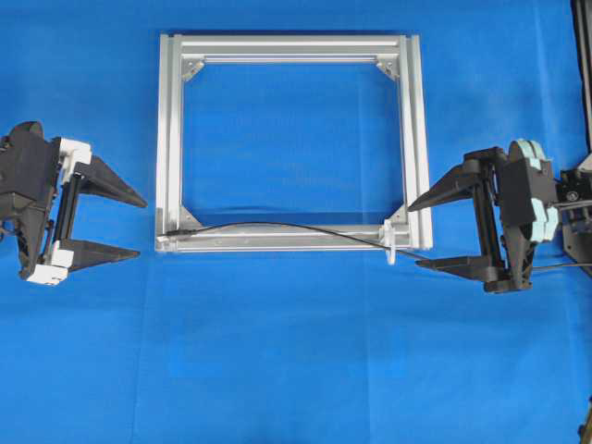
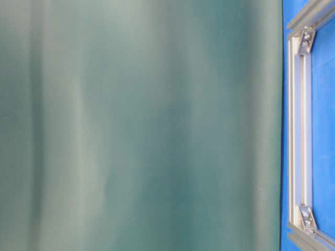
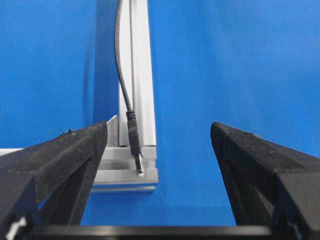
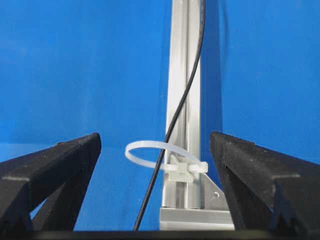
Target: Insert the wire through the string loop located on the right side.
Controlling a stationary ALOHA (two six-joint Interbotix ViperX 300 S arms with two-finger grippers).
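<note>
The thin black wire (image 1: 277, 225) lies along the near rail of the aluminium frame (image 1: 165, 139). Its plug tip (image 3: 134, 140) rests on the frame's near left corner, ahead of my open left gripper (image 1: 142, 226), slightly left of the middle between the jaws. The whitish string loop (image 1: 391, 248) sticks out of the near right corner. In the right wrist view the wire (image 4: 187, 90) passes under the loop's upper band (image 4: 155, 143) and over its lower band, so it runs through the loop. My right gripper (image 1: 413, 236) stands open just right of the loop, holding nothing.
Blue cloth covers the table. The wire trails off past the right gripper to the right edge (image 1: 573, 266). The table-level view is mostly filled by a blurred grey-green surface, with one rail of the frame (image 2: 296, 130) showing at its right.
</note>
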